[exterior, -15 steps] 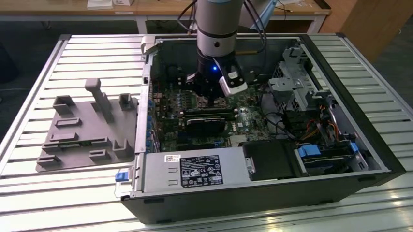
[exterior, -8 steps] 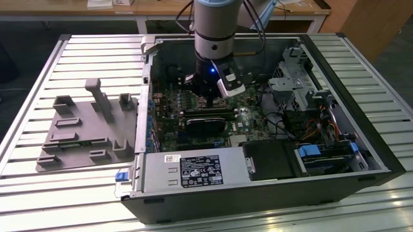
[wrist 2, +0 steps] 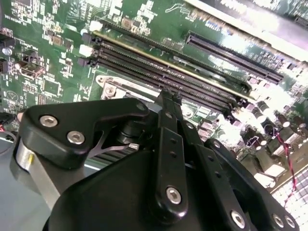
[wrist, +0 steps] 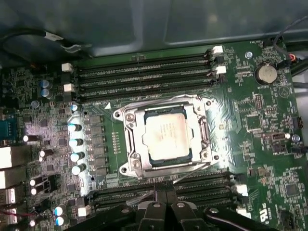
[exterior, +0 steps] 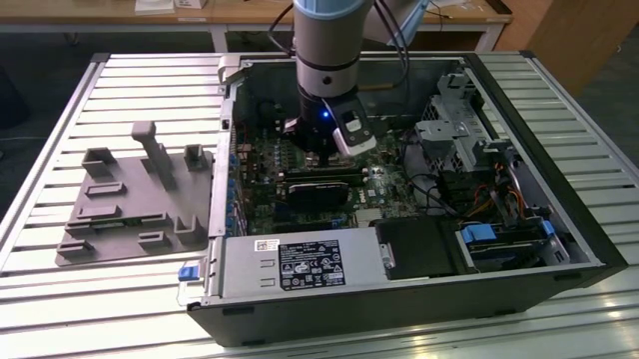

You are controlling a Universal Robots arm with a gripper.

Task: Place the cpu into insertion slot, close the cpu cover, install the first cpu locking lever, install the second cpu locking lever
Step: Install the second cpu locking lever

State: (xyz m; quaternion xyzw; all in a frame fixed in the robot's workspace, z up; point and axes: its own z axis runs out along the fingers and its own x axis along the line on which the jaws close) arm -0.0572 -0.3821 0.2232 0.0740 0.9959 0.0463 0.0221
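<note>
Nearest in the exterior view is the open computer case (exterior: 399, 307), lying on a slatted metal table (exterior: 60, 314), with a grey moulded plate (exterior: 130, 202) beside it at centre left of the frame. Further in, around the frame's middle, the arm comes straight down into the case and the gripper (exterior: 330, 161) hangs just above the motherboard (exterior: 390, 187).

In both wrist views the black fingers (wrist 2: 168, 144) look pressed together at the tip with nothing between them, just above the long memory slots (wrist: 202, 185).

Past the fingers, in the first wrist view, the cpu (wrist: 167, 137) is sitting flat in the insertion slot (wrist: 150, 161), silver top showing. The cpu cover (wrist: 130, 139) is down around it, framing the chip through its window. Thin wire levers run along the frame's edges, but I can't tell if they're latched. More memory slots sit beyond the socket.
</note>
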